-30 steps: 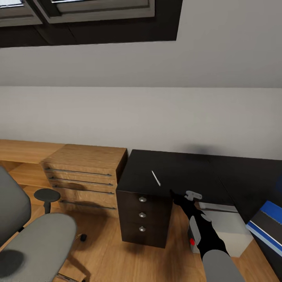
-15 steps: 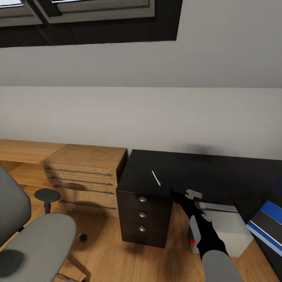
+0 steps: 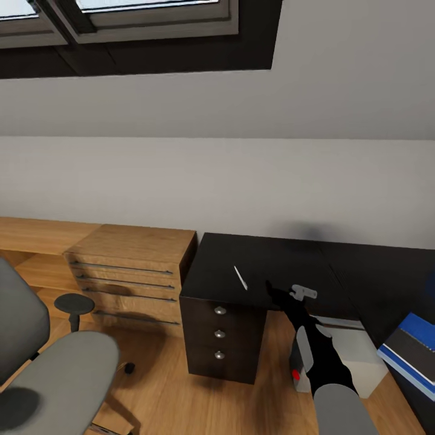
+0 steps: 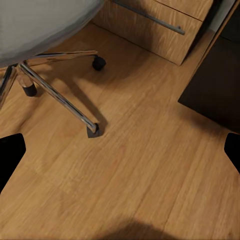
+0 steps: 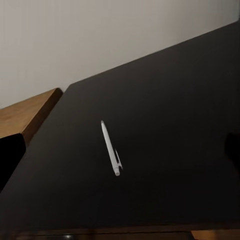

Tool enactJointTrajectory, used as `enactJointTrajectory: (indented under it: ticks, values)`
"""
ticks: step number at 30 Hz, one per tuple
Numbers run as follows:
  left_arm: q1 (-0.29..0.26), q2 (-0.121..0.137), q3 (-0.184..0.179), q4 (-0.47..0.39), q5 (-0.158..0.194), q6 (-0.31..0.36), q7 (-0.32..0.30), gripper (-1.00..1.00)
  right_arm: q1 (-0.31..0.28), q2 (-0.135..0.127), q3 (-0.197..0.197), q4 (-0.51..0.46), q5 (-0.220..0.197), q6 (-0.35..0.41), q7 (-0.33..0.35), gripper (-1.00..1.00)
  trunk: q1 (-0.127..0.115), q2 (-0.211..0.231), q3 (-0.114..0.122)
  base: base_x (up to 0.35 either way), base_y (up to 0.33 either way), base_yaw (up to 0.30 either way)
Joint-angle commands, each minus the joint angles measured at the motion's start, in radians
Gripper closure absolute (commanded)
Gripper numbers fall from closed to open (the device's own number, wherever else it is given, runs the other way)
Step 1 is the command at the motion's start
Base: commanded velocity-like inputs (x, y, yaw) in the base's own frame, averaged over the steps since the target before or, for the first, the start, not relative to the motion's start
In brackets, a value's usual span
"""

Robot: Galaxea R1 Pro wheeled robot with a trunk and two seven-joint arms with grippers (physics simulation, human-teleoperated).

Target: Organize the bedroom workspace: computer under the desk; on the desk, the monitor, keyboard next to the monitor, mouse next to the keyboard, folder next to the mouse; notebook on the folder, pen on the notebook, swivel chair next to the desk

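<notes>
The white pen (image 3: 240, 277) lies alone on the black desk (image 3: 272, 257) above its drawer unit. My right gripper (image 3: 287, 292) hovers open at the desk's front edge, just right of the pen, holding nothing. The right wrist view looks onto the pen (image 5: 110, 148), with the fingertips (image 5: 10, 156) far apart. The blue folder (image 3: 400, 361) lies at the far right with the dark grey notebook (image 3: 417, 346) on it. The light grey computer (image 3: 356, 356) stands under the desk. The grey swivel chair (image 3: 60, 374) is at the lower left. My left gripper (image 4: 120, 150) hangs open over the floor by the chair's chrome base (image 4: 60, 97).
A light wooden drawer chest (image 3: 130, 272) stands against the desk's left side, with a low wooden shelf to its left along the wall. Wooden floor (image 3: 157, 386) lies between the chair and the black drawer unit (image 3: 220, 341). A skylight window is above.
The head camera has tilted up a little, shifting the whole picture down. My right gripper has risen slightly and moved forward over the desk edge, closer to the pen.
</notes>
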Motion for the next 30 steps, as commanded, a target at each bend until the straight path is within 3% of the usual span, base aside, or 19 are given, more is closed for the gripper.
enactJointTrajectory:
  ticks: [1,8,30]
  values:
    - [0.001,-0.001,0.003,-0.002,-0.004,0.000,0.003,-1.00,-0.001,0.001,-0.006,-0.006,0.002,0.000,0.009,-1.00,-0.004,0.007,0.002,0.000,0.000,0.000]
    - [0.001,-0.001,0.002,-0.002,-0.004,-0.001,0.003,-1.00,0.001,0.001,-0.005,-0.028,0.003,-0.003,0.008,-1.00,-0.031,0.056,0.024,0.000,0.000,0.000]
    - [0.001,0.000,0.004,-0.002,-0.003,0.000,0.005,-1.00,0.004,0.001,-0.005,-0.017,0.004,0.008,0.006,-1.00,-0.031,0.056,0.024,0.002,0.000,0.000]
